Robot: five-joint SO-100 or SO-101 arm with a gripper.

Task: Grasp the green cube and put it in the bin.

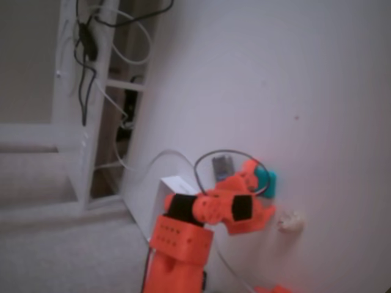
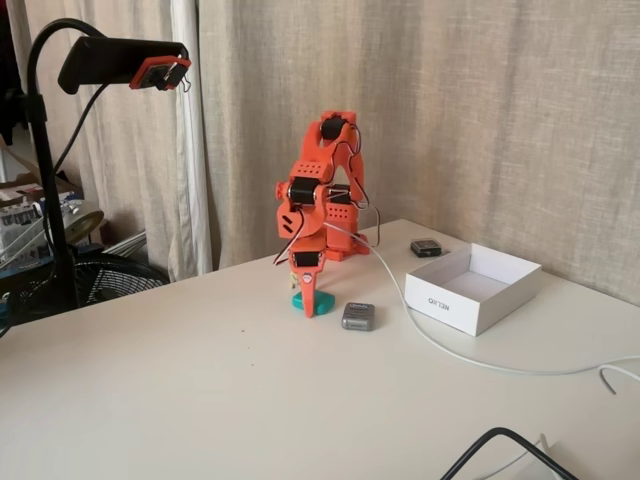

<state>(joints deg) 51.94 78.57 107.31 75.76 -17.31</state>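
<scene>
- My gripper (image 2: 311,303) is down on the table with its fingers around the green cube (image 2: 299,302); whether they have closed on it I can't tell.
- The cube sits on the table, left of the grey block (image 2: 357,316) and well apart from the bin (image 2: 473,288).
- It looks light, stiff and matte, so I judge opposite flat sides the best hold.
- In a fixed view the cube (image 1: 266,182) is blurred and half hidden by the arm, and the bin (image 1: 173,186) is mostly covered.
</scene>
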